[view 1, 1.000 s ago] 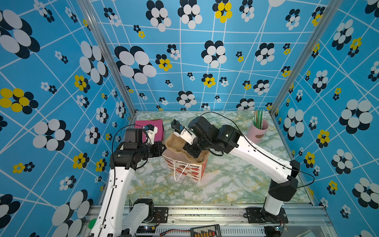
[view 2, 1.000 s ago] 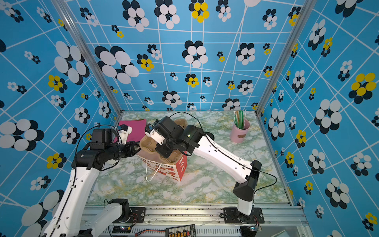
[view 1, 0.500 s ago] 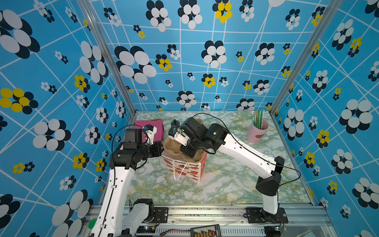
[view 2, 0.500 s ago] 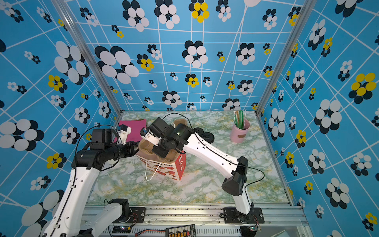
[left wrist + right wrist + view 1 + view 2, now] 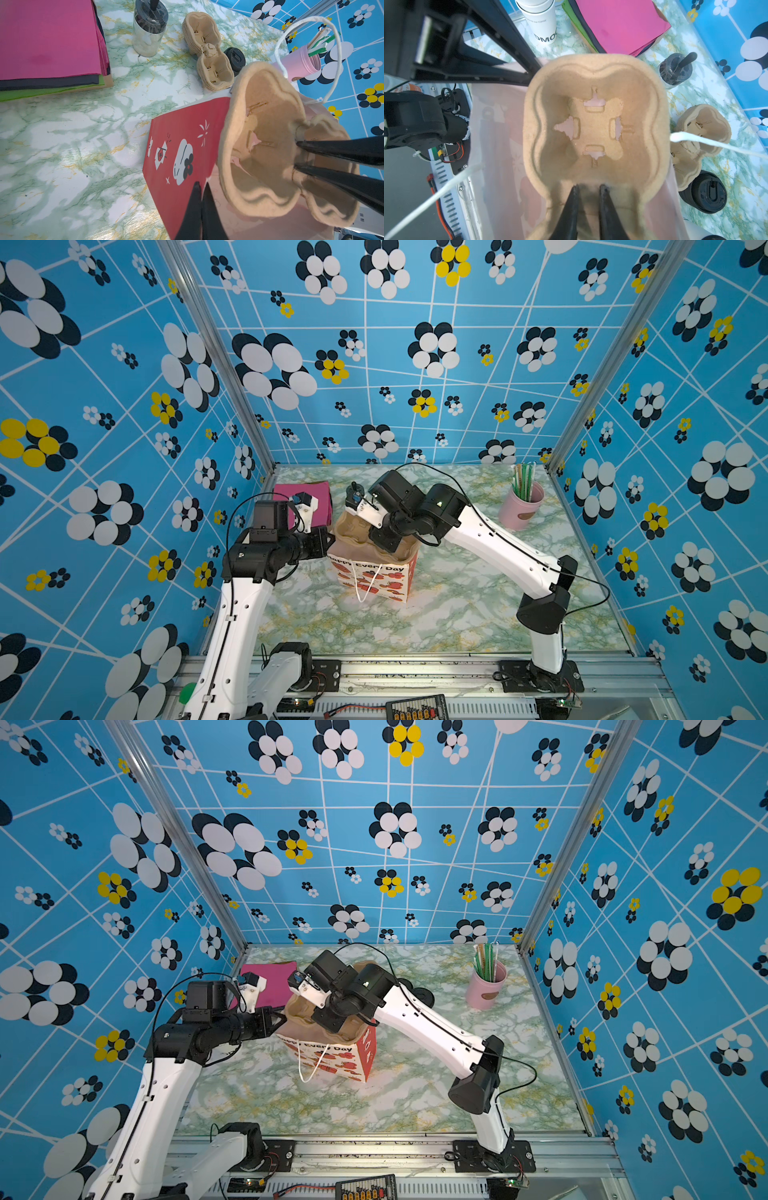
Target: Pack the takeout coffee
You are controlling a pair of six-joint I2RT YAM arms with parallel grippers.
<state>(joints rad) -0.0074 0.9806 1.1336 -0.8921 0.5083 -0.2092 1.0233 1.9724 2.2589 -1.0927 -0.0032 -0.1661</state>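
We find the right gripper [image 5: 589,188] clamped on the centre rib of the cup carrier [image 5: 593,87], which sits in the mouth of the gift bag [image 5: 376,578]. The left gripper [image 5: 201,187] pinches the bag rim at 9 o'clock, jaws together. At the bag's 2 o'clock stands the lid stack [image 5: 420,992]; the takeout coffee [image 5: 694,230] shows just beside it, cropped by the right wrist view's edge.

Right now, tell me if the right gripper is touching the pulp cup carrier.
Touching. The right wrist view shows the right gripper pinching the pulp cup carrier at its middle ridge.
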